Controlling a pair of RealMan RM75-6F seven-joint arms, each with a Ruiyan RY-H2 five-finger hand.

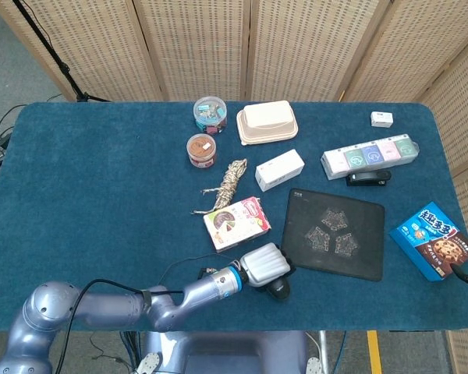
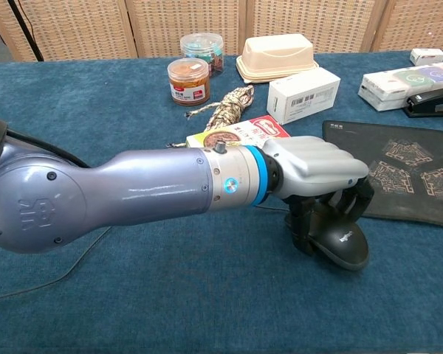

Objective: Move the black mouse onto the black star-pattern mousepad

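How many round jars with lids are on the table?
2. One teal-lidded clear jar stands at the table's far edge beside the beige lidded container; an orange-brown jar stands just in front of it, toward the robot. I see nothing hidden behind the arm.

Smooth, glossy silver-grey arm (image 2: 125, 195) and hand (image 2: 321, 173), a matt black plastic mouse (image 2: 343, 243), a napped blue cloth surface (image 2: 96, 118), a matt mousepad (image 2: 406, 177).

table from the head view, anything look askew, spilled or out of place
Nothing spilled or damaged. The black mouse is off the mousepad, near its front-left corner, gripped by the left hand. The snack box lies slightly skewed.
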